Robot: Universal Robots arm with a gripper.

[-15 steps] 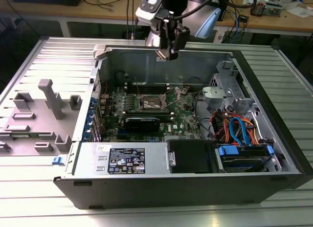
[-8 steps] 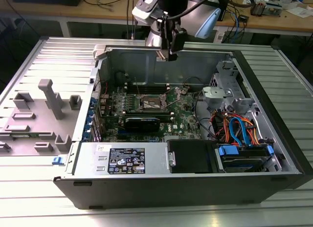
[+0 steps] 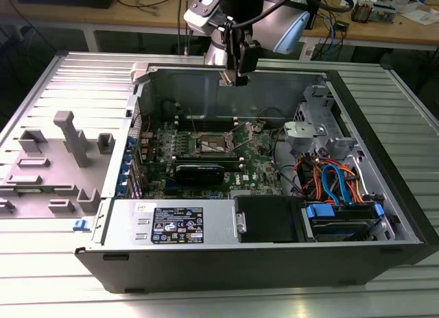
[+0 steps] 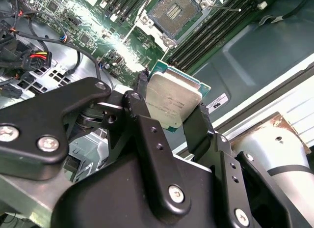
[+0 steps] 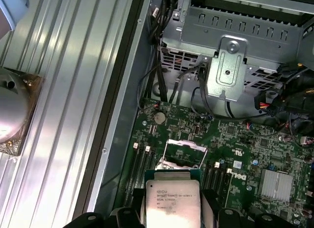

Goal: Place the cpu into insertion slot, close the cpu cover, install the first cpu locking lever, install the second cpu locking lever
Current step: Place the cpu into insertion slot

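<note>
My gripper hangs above the rear of the open computer case, shut on the cpu. The cpu is a flat square chip with a silver-grey top, clamped by its edges between the two black fingers. In the first wrist view the cpu sits just short of the insertion slot on the green board. The slot lies open with its contact field bare, well below the chip. The cpu cover looks raised at the slot's far edge. In the exterior view the slot is lower than my gripper.
Long black memory slots flank the socket. A black card lies near the socket, and the power supply runs along the case front. A drive cage with blue and orange cables is at the exterior view's right. Grey fixtures stand outside the case.
</note>
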